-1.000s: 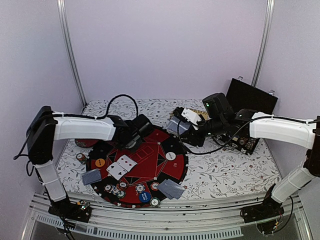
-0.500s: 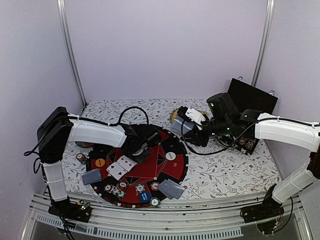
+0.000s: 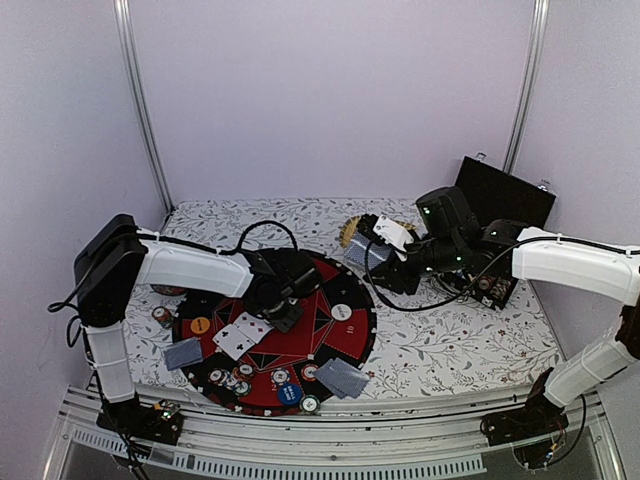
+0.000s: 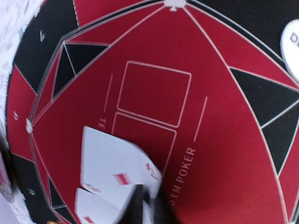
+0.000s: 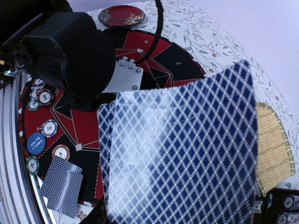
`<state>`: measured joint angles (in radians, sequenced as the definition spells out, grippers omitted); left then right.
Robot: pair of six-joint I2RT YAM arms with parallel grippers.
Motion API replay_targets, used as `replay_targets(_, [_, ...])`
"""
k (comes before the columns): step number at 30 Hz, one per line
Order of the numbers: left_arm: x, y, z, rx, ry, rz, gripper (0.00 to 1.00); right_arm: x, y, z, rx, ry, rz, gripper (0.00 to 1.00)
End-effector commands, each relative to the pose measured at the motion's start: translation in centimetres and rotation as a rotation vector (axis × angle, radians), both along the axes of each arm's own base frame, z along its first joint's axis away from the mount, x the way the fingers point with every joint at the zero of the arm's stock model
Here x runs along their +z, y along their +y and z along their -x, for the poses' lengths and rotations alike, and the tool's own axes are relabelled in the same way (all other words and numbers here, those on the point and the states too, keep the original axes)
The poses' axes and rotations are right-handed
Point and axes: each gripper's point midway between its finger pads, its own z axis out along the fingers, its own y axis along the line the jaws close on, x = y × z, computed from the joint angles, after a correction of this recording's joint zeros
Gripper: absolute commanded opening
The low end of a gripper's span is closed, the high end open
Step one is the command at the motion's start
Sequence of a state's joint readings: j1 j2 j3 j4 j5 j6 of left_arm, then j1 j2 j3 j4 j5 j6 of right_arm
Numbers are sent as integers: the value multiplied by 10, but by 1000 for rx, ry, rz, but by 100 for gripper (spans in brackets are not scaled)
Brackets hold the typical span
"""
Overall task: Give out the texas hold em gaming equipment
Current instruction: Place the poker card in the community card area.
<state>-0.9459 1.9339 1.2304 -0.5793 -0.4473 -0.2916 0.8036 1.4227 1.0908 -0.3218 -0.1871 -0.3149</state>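
Note:
On the round red-and-black poker mat (image 3: 330, 345) lie two face-up cards (image 3: 240, 335). Just right of them, low over the mat, my left gripper (image 3: 285, 316) is opening at a white playing card (image 4: 119, 163) with red pips. Its dark fingertips (image 4: 135, 207) have parted at that card's corner. My right gripper (image 3: 375, 258) hovers over the mat's far right edge, shut on a fanned deck (image 5: 182, 154) with blue diamond backs that hides its fingers. Chips (image 3: 240, 380) and a blue button (image 3: 289, 393) sit along the mat's near rim.
Face-down card pairs lie at the mat's left (image 3: 183, 353) and near right (image 3: 342, 378). A white dealer button (image 3: 341, 312) and an orange one (image 3: 200, 325) are on the mat. The red dish (image 5: 120, 15), straw tray (image 5: 273, 149) and open black case (image 3: 500, 195) stand behind.
My left arm has swung from the mat's far edge down to its middle, beside the two face-up cards. The right gripper with the deck has drifted slightly right.

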Motion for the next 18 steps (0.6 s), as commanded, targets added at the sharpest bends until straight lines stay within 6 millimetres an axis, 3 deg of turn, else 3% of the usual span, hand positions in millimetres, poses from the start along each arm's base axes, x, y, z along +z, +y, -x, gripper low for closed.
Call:
replay_targets(1, [-6,-8,12,-20,45,32,24,9,-5,-1,-10,-30,-15,44])
replay_targets(5, [13,-17,14,-23,53,101,41,11,-6,-1,-12,-33,-16,44])
replay_targets(12, [60,-32,29,-98,82,253,48,10,-5,-1,-3,-29,-17,44])
replay_targets(15, [94,-33,32,-122,48,330,55,10,-2,1,8,-25,-20,44])
replay_targets(18, [147,-36,26,-133,-41,492,69,8,-1,0,13,-18,-17,44])
